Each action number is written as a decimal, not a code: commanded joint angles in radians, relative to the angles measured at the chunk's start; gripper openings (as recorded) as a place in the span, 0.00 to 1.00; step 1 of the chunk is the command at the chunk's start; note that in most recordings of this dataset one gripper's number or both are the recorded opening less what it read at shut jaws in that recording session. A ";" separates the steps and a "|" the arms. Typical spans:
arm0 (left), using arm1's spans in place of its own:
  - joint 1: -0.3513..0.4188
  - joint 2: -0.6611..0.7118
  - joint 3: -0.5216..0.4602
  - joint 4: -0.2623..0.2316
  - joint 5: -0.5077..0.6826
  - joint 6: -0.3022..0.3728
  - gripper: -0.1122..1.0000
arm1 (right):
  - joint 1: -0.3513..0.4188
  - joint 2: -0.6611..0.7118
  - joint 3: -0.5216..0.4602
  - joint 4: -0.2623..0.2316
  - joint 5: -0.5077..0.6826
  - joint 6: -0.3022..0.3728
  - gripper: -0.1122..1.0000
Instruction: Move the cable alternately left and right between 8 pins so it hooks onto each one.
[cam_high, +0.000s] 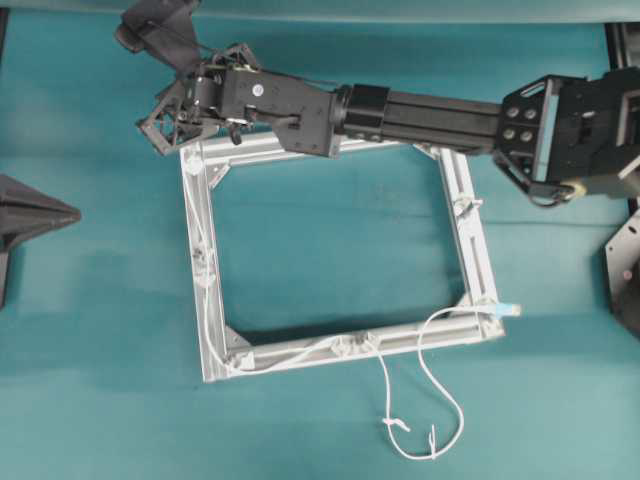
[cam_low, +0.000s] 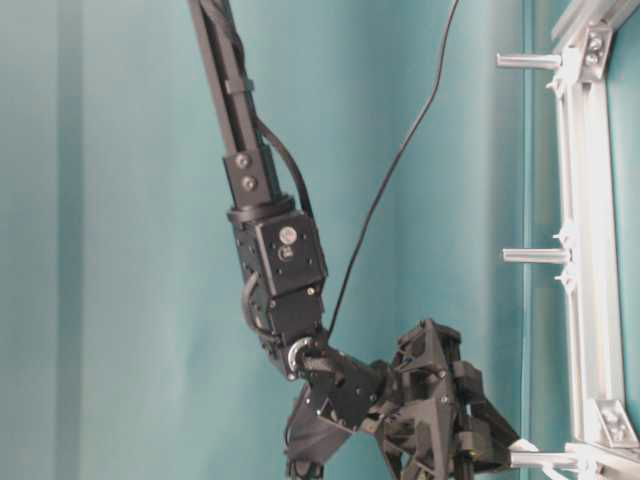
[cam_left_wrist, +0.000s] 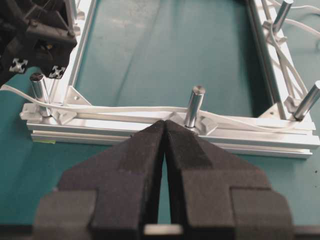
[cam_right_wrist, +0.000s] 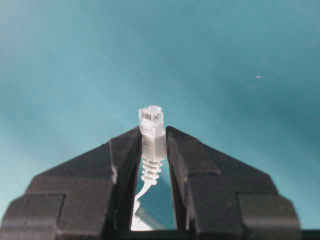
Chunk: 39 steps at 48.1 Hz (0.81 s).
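Far frame bar (cam_high: 300, 148) under the right arm (cam_high: 400, 115) — cable (cam_right_wrist: 145, 192) cut off below the tool (cam_right_wrist: 152, 137)

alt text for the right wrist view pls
The right gripper is shut on the clear plug end of the white cable, which sticks up between its black fingers. Behind it is only blurred teal surface.

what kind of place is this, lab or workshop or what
Probably a robotics lab test bench: a teal cloth-covered table, a square aluminium frame with upright pins, and the right gripper holding a white cable by its plug.
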 joint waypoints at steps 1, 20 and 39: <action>-0.003 0.008 -0.023 0.003 0.000 -0.009 0.10 | 0.014 -0.080 0.028 -0.005 -0.002 0.021 0.27; -0.003 0.006 -0.015 0.003 0.000 -0.009 0.10 | 0.046 -0.244 0.344 -0.023 -0.115 0.130 0.27; -0.003 0.006 -0.015 0.003 0.000 -0.009 0.10 | 0.106 -0.299 0.480 -0.034 -0.230 0.147 0.27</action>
